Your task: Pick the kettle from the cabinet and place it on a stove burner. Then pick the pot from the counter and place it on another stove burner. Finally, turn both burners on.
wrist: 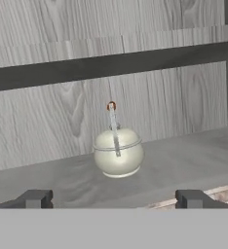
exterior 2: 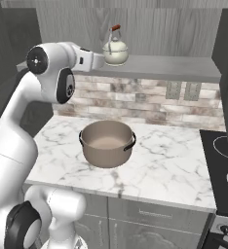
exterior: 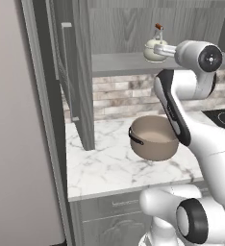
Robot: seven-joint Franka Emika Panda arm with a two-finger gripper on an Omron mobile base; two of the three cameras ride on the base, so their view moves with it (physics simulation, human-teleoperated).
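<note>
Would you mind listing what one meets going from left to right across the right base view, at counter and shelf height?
Robot arm → kettle on the cabinet shelf, with the pot below it on the counter → black cooktop at the right edge.

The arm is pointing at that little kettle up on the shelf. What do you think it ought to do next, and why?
Probably ease the end effector straight forward toward the kettle. The hand view shows its jaws wide open and the kettle centred between them but some way ahead, standing free on the cabinet shelf. Once the fingers flank the round body, it could close. The pot waits on the counter.
</note>
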